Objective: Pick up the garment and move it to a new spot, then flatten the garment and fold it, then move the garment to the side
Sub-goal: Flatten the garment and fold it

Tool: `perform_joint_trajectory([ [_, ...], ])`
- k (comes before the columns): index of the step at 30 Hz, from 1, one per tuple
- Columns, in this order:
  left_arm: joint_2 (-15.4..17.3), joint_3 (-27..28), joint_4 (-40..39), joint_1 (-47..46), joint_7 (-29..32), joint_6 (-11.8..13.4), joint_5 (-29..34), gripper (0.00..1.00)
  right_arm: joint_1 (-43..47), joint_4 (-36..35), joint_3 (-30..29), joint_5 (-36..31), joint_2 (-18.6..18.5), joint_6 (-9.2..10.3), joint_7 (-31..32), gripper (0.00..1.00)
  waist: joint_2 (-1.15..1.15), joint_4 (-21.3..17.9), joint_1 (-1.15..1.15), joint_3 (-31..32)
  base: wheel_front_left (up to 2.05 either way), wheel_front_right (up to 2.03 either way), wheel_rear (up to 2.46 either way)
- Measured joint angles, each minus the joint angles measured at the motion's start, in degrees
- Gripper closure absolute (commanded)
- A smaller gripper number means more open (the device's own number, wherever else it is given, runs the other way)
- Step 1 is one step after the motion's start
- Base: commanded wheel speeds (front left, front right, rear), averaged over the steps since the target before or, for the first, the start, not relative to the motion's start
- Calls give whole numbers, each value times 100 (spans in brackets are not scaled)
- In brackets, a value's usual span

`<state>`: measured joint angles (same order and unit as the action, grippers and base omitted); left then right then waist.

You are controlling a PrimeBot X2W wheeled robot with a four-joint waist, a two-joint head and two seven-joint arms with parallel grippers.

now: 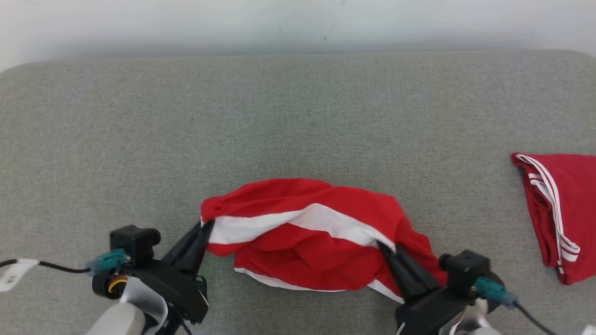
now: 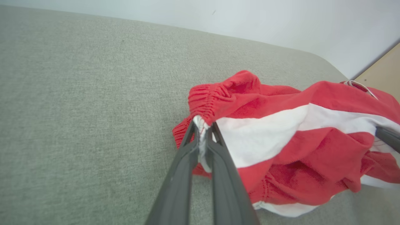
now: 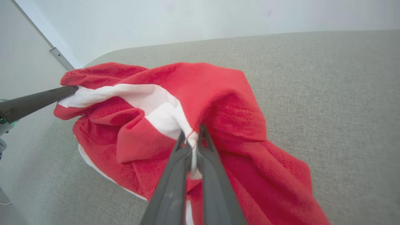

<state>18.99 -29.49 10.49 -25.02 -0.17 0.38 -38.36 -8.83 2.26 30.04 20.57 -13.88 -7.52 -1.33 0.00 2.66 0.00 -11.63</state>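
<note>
Garment (image 1: 298, 251): red with a white band, crumpled, at near centre of grey surface (image 1: 279, 116).
Left gripper (image 1: 207, 225): clamped on its left elastic edge.
Right gripper (image 1: 383, 246): clamped on its right white edge.
Folded garment (image 1: 565, 209): far right, well apart.
Bare surface: behind and to the left.

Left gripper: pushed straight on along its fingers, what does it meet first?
The garment itself, most likely. The left gripper is shut on its white edge, with its gathered red fabric bunched right ahead.
</note>
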Motion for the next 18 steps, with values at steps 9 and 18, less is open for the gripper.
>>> perform_joint_trajectory([
  [9, 247, 400, -1066, -74, 15, 33, -269, 100, -261, -590, -553, -113, -313, 0, 85, 100, 0, -90, 0, 111, 0, 0, 0],
  [18, 403, 845, -2212, -487, 260, 245, -559, 100, -932, -1339, -1207, -338, -684, 0, 205, 100, 0, -142, 0, 344, 0, 0, 0],
])
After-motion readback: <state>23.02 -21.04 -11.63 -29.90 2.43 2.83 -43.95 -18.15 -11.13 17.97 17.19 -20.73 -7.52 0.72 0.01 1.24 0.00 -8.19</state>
